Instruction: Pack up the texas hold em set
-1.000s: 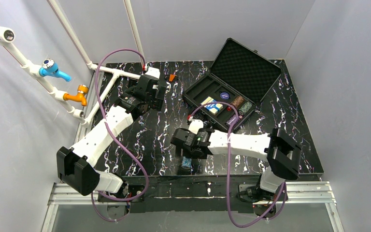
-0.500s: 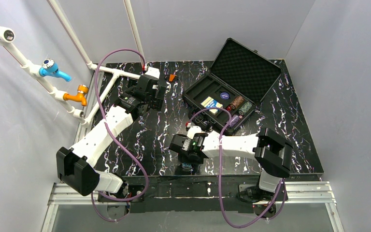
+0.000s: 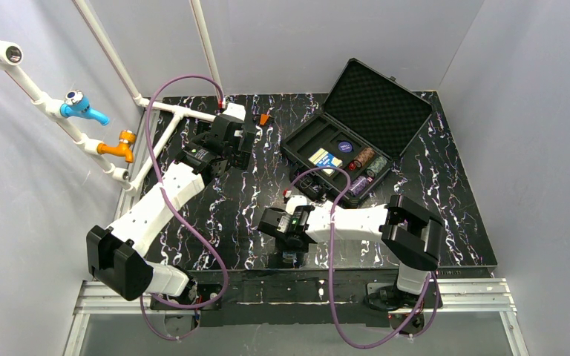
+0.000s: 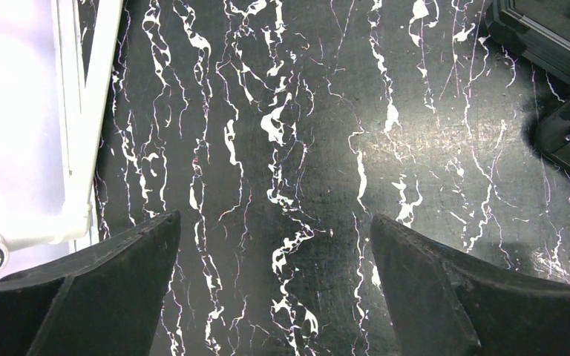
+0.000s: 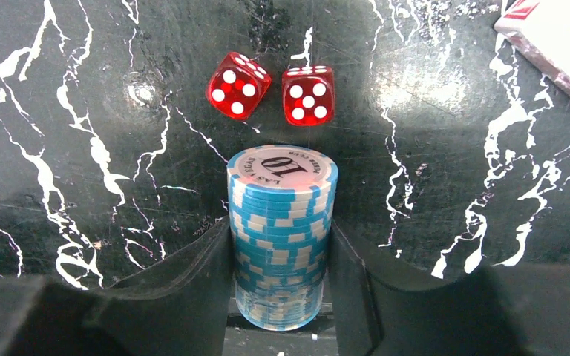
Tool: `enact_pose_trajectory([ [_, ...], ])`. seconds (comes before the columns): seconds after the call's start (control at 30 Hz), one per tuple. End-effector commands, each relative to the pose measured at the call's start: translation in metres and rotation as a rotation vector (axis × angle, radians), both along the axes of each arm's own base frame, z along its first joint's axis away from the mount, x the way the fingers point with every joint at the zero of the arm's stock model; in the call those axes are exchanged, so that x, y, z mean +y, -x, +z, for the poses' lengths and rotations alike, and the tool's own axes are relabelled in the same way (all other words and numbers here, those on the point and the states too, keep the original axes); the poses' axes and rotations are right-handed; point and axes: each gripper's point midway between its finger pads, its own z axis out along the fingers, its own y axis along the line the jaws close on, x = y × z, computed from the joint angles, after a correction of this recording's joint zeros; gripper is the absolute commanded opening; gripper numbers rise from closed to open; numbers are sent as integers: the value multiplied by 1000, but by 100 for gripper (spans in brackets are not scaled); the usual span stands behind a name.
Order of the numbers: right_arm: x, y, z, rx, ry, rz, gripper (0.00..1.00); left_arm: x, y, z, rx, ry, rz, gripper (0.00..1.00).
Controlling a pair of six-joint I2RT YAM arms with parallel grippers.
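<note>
The black case (image 3: 302, 145) lies open at the back right, its foam-lined lid (image 3: 378, 104) tilted up. A card deck (image 3: 326, 160) and chip stacks (image 3: 365, 158) sit inside it. My right gripper (image 3: 288, 251) is near the table's front edge. In the right wrist view it (image 5: 280, 222) is shut on a light-blue chip stack (image 5: 282, 222), whose "10" face points at two red dice (image 5: 237, 84) on the table. A white and red card deck (image 5: 557, 33) lies at the top right of that view. My left gripper (image 4: 274, 219) is open and empty over bare table left of the case.
A white pipe frame (image 3: 182, 113) runs along the back left, and it shows in the left wrist view (image 4: 82, 111). A blue tap (image 3: 82, 106) and an orange tap (image 3: 119, 144) hang on the left wall. A small orange object (image 3: 265, 119) lies at the back.
My right gripper has moved left and toward the front edge, down over the blue chip stack, and now grips it. The left arm has not moved.
</note>
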Motion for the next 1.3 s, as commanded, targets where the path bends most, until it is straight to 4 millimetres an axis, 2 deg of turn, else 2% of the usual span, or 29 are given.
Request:
enact_pose_trajectory([
  [0.0,-2,0,-1,-6,19,6,48,11,7,9,-21,-15,17,99],
  [0.13,1,-2,5,-13,-2,7,32,11,7,9,-22,-14,18,99],
  [0.27,3,-6,19,-40,-19,8,20,11,7,10,-23,-15,19,99],
  [0.43,5,-19,51,-116,-48,5,15,11,7,9,-22,-14,19,99],
  [0.6,1,-44,82,-182,-73,-28,10,11,8,9,-22,-15,20,99],
  [0.97,-40,-116,119,-252,-118,-186,8,11,7,9,-21,-14,17,100],
  [1.27,-85,-166,129,-291,-127,-344,8,10,7,8,-18,-12,14,99],
])
